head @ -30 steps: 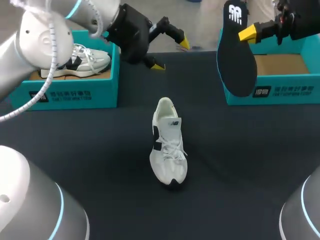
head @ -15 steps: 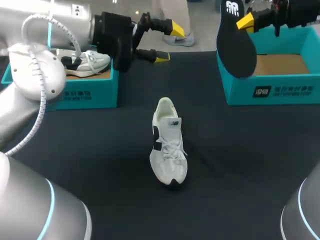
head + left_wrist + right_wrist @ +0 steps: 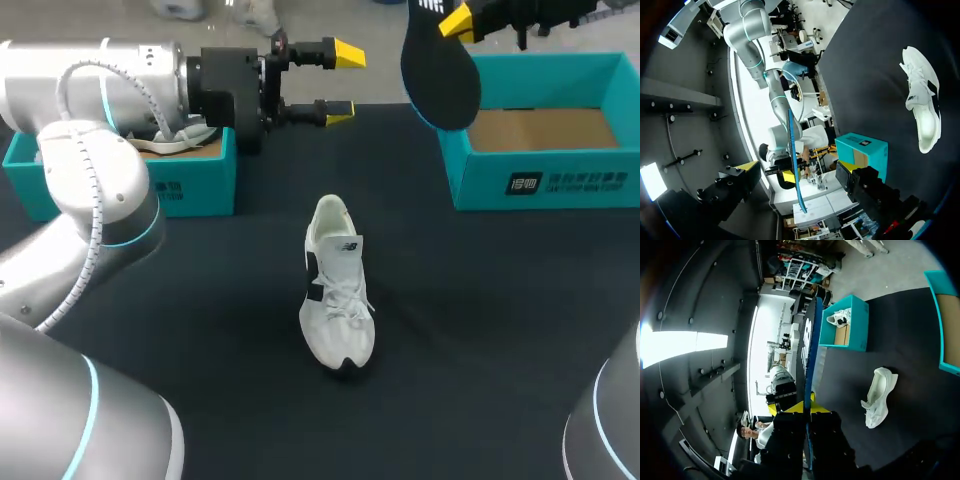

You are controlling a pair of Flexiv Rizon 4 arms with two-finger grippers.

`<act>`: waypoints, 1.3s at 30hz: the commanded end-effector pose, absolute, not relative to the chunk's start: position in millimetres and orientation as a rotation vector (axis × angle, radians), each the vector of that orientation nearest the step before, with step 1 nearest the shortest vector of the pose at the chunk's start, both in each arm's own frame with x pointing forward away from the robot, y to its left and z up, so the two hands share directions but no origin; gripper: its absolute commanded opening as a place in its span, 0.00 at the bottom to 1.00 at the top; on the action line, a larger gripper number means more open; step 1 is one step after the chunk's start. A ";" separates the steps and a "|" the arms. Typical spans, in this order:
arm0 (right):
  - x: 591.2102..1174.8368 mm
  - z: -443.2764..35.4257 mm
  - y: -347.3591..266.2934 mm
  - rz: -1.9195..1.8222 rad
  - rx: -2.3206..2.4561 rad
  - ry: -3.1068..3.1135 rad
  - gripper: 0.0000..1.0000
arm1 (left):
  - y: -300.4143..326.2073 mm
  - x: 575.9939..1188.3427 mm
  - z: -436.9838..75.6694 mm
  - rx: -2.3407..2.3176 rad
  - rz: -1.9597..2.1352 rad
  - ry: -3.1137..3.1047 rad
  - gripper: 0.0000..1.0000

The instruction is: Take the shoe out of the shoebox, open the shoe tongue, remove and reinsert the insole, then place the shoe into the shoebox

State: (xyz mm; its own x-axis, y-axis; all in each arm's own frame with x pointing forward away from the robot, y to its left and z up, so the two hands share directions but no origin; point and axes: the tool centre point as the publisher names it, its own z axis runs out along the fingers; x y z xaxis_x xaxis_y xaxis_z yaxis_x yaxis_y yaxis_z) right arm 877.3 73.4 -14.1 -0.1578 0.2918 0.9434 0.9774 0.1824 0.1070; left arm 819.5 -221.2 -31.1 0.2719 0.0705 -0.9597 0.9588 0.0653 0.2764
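Shoe sits mid tabletop, upright on its sole, toe at the near end, heel at the far end. White w/ black side patches, laces on top. It's out of both boxes and nothing touches it. Right wrist view has the shoe on the dark cloth between the two boxes.

Insole is black and out of the shoe, up in the air at the far side, right of center. It hangs long-ways w/ the free rounded end lowest, just left of the right shoebox. Right claw is pinching the insole by its side edge, partway along, a yellow tip on each face. Right wrist view shows the insole edge-on, running straight out from between the fingers.

Right shoebox is teal, at far right of the tabletop, bare cardboard floor showing.

Left claw is spread wide, nothing between the tips. It's at the far edge, left of center, fingers pointing right toward the insole, well apart from it. In left wrist view the insole shows as a thin edge ahead of the claw, and the shoe is off to one side.

Left shoebox is teal, at far left. A second shoe lies in it, mostly hidden behind the left arm.
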 end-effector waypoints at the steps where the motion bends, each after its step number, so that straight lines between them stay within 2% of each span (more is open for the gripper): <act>1: 881.3 -18.0 92.5 -1.018 -1.221 -1.601 0.00 | -231.8 828.0 -36.3 1.263 -0.945 1.030 1.00; 4: 879.1 -18.4 98.1 -1.043 -1.223 -1.586 0.00 | -235.5 836.7 -37.4 1.238 -0.951 1.028 0.99; 6: 875.4 -19.7 101.2 -1.055 -1.226 -1.579 0.00 | -236.9 840.6 -37.4 1.233 -0.959 1.025 0.66; 7: 873.3 -20.4 103.2 -1.060 -1.224 -1.575 0.00 | -237.4 842.0 -37.4 1.225 -0.966 1.021 0.65; 12: 863.0 -29.0 112.9 -1.062 -1.213 -1.564 0.00 | -239.0 844.6 -36.4 1.206 -0.981 1.017 0.78; 15: 860.3 -32.0 116.6 -1.067 -1.211 -1.556 0.00 | -241.8 844.0 -34.9 1.201 -0.995 1.012 0.82; 20: 859.9 -32.5 122.2 -1.074 -1.213 -1.556 0.00 | -245.1 840.3 -33.8 1.199 -1.006 1.001 0.81; 27: 860.3 -38.3 127.3 -1.092 -1.228 -1.546 0.00 | -248.5 836.3 -37.5 1.190 -1.032 1.006 0.71; 28: 861.2 -38.8 127.1 -1.097 -1.234 -1.544 0.00 | -248.8 835.8 -38.1 1.185 -1.036 1.007 0.62; 31: 862.4 -38.8 127.6 -1.098 -1.241 -1.549 0.00 | -249.2 835.2 -40.0 1.180 -1.044 1.009 0.56; 32: 862.7 -39.1 128.2 -1.103 -1.243 -1.550 0.00 | -249.3 835.2 -41.2 1.179 -1.046 1.010 0.51; 33: 862.9 -39.2 128.6 -1.107 -1.243 -1.548 0.00 | -249.4 835.4 -42.3 1.178 -1.048 1.011 0.38; 35: 862.8 -39.5 129.5 -1.110 -1.245 -1.550 0.00 | -249.6 835.9 -44.3 1.174 -1.053 1.015 0.30; 37: 862.5 -39.8 130.4 -1.115 -1.243 -1.545 0.00 | -249.7 836.6 -46.1 1.172 -1.059 1.018 0.00; 39: 863.0 -39.9 131.1 -1.118 -1.243 -1.545 0.00 | -249.8 837.2 -47.8 1.173 -1.062 1.020 0.00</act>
State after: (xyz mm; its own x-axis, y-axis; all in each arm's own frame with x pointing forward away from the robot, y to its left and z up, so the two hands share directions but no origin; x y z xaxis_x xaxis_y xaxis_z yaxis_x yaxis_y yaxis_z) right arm 863.7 129.2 -38.9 -0.1575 0.2379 0.9584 0.9843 0.1155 0.1331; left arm 836.5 -247.9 -45.6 0.1992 -0.0938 -0.9755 0.9783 0.0763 0.1925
